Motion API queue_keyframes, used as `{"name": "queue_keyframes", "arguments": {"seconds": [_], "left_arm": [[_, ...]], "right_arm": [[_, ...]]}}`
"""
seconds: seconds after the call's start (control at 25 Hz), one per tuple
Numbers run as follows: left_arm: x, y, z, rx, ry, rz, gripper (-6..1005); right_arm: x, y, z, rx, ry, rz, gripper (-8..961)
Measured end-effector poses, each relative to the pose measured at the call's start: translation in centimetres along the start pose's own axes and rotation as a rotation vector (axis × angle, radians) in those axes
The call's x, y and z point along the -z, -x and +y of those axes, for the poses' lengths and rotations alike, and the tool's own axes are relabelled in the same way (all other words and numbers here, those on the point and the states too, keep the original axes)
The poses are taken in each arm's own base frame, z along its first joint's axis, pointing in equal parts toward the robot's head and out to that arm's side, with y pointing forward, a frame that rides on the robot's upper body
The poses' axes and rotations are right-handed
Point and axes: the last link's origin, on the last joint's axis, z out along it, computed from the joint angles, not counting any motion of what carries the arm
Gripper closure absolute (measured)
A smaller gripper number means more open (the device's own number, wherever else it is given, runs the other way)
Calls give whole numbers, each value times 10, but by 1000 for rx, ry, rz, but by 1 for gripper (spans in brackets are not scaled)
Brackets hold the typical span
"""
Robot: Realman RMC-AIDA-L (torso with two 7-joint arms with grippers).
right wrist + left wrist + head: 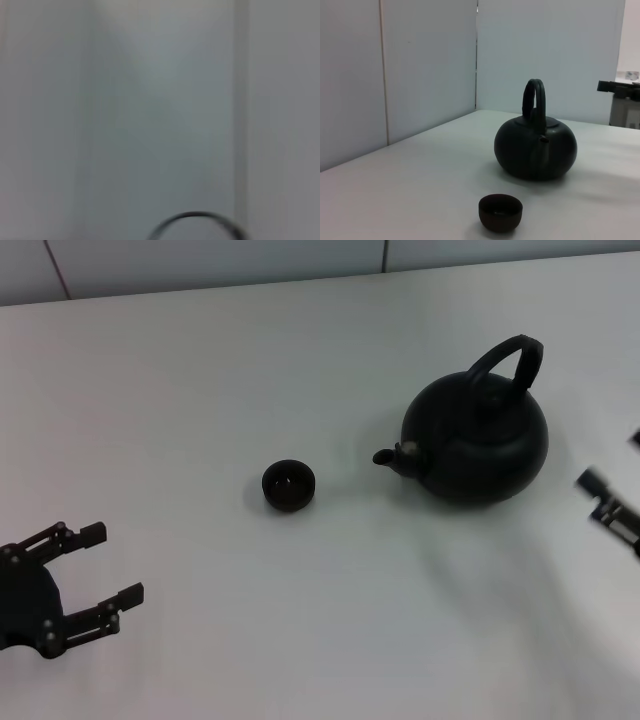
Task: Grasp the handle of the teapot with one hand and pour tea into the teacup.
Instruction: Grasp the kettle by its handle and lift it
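A plain white counter (300,360) fills the head view, lit softly and evenly. Pale wall panels (425,65) stand along its far edge toward 12 o'clock, split by thin vertical seams (476,55), one marking a corner

The table (200,380) in front of me is a plain white matte surface, running back to a pale panelled wall. Two things stand directly on it. The teapot (478,440) sits upright toward my right side, its spout (385,457) pointing toward my left and its handle (508,357) arching over the top. The teacup (289,485) stands upright near the middle, just beyond the spout's tip and apart from the pot; it looks empty, though its dark inside makes that hard to judge.
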Motion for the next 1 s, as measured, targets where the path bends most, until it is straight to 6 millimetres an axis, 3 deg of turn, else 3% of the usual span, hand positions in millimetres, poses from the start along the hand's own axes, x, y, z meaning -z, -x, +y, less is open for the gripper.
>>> {"name": "queue_keyframes", "arguments": {"seconds": [0.08,0.4,0.48,0.6,0.68,1.0], "left_arm": [[-2,0,0,2,-1,3,184],[-5,-1,0,6,-13,18,184],[-6,-1,1,9,-19,25,184],[-6,-1,2,7,-25,31,184],[-7,-1,3,0,-35,40,184],[-8,-1,2,3,-55,55,184]], "right_arm": [[2,-4,-7,-4,-146,-19,143],[-9,-6,-17,-6,-150,10,144],[-24,-6,-33,-30,-117,61,144],[-35,-4,-40,-39,-83,94,144],[-56,-1,-51,-28,-25,145,144],[-90,4,-67,-5,33,232,149]]}}
